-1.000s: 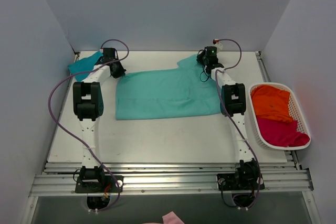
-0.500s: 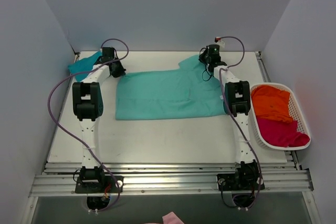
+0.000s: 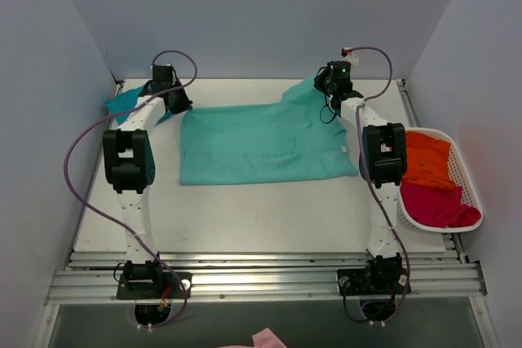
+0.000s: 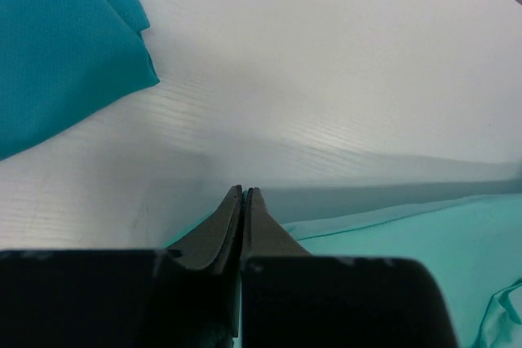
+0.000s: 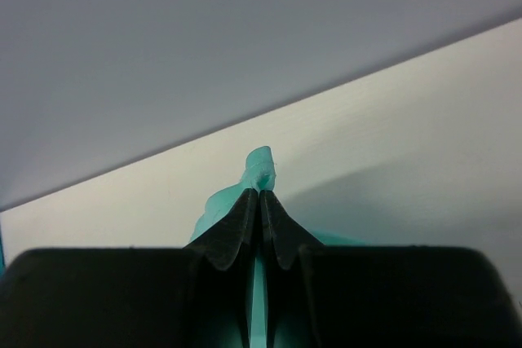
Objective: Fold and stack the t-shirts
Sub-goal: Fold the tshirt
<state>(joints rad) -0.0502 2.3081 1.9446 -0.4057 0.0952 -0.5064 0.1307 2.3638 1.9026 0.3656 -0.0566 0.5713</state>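
1. Left gripper [image 3: 174, 102] [image 4: 245, 193]: jaws together, at the far-left corner of the mint shirt. Mint cloth shows on both sides of my fingers; I cannot tell whether any is pinched between them.
2. Right gripper [image 3: 320, 89] [image 5: 259, 193]: jaws clamped on the mint shirt's far-right corner, lifted off the tabletop. A tuft of cloth sticks out past the tips.
3. Mint shirt [image 3: 261, 144] [image 4: 424, 242] [image 5: 259, 160]: spread across the far half of the tabletop [image 3: 245, 218] between my two arms. The near edge lies flat and straight, and the far-right corner is drawn up to my right gripper.
4. Teal shirt [image 3: 124, 102] [image 4: 57, 46]: far-left corner of the tabletop, just beyond my left gripper, apart from the mint shirt.
5. Basket [image 3: 471, 193]: white, at the right edge of the tabletop, beside my right arm.
6. Orange shirt [image 3: 428, 160]: in the basket, far half.
7. Magenta shirt [image 3: 436, 205]: in the basket, near half, touching the orange shirt.
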